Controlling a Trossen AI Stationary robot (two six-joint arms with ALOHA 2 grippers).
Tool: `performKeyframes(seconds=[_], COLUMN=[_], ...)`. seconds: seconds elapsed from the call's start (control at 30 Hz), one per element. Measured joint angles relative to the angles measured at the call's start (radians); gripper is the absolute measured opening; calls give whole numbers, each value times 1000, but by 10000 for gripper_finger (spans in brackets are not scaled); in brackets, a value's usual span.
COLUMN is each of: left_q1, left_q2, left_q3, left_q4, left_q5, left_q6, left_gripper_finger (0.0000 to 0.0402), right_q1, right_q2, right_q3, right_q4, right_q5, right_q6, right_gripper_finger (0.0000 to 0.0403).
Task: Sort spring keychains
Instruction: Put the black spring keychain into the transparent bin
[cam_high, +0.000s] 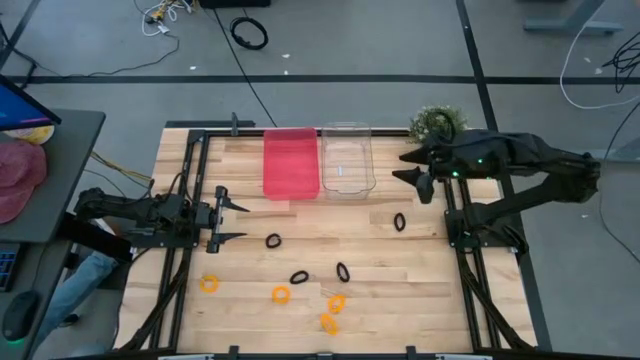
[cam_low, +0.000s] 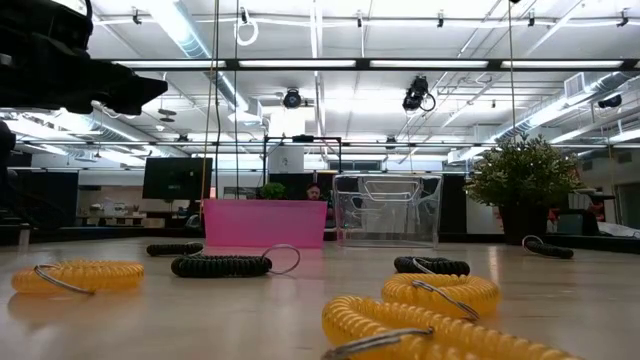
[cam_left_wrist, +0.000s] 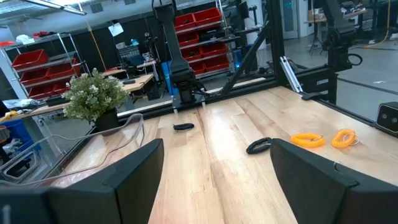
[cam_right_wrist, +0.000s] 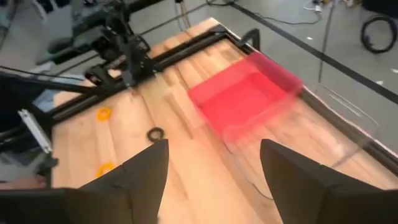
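Observation:
Four black spring keychains lie flat on the wooden table: one near my left gripper, two mid-table, one toward the right. Four orange ones lie along the near side. A pink bin and a clear bin stand side by side at the far edge. My left gripper is open and empty at the table's left. My right gripper is open and empty, in the air just right of the clear bin.
A potted plant stands at the far right corner behind my right arm. Black frame rails run along both table sides. The low view shows orange keychains close to the near edge. Bare wood lies between bins and keychains.

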Motion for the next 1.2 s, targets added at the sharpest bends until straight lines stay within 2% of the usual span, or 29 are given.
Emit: performKeyframes(seconds=[0.17,0.4,0.83,1.2], left_q1=[0,0,0,0], left_q2=[0,0,0,0], left_q3=[0,0,0,0], left_q4=[0,0,0,0], left_q5=[0,0,0,0], left_q6=[0,0,0,0], left_gripper_finger=[298,298,298,298], right_q1=[-5,-7,-7,20], right_q2=[35,64,202,377], right_q3=[18,19,18,17], right_q4=[-1,-131,-187,-178], right_q5=[-77,-117,-134,-131], right_q6=[-73,183,200,109], right_gripper_finger=[257,257,257,257])
